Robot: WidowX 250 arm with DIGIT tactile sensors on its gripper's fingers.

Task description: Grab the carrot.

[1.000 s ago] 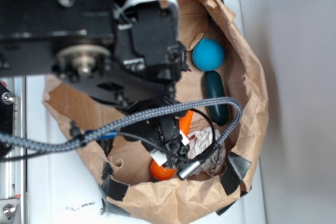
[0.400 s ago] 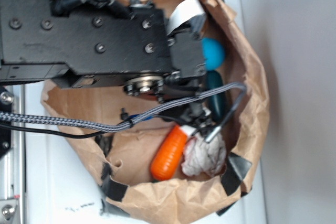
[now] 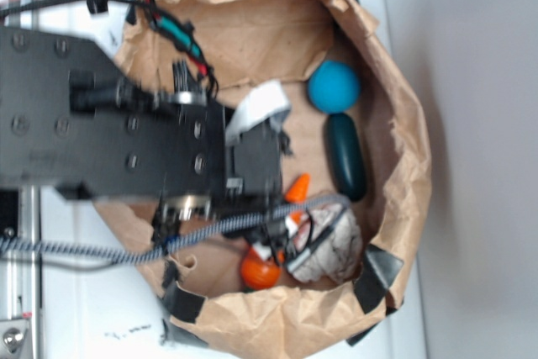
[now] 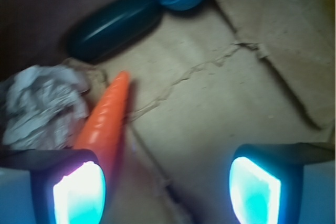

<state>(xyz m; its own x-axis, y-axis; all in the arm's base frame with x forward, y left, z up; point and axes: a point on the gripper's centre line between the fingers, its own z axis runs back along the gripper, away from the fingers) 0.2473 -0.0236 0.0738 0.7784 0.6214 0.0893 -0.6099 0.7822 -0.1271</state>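
The gripper (image 4: 165, 182) is held with jaws apart, empty; the carrot (image 4: 107, 119) lies touching its left finger (image 4: 79, 192) on the paper bag's floor (image 4: 220, 103).

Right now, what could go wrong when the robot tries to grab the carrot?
The gripper is open, but the carrot sits at one finger, not between them, so closing might miss or push it away. The crumpled paper ball lies right beside the carrot and could get pinched too. The paper bag walls are close, so the arm might snag them.
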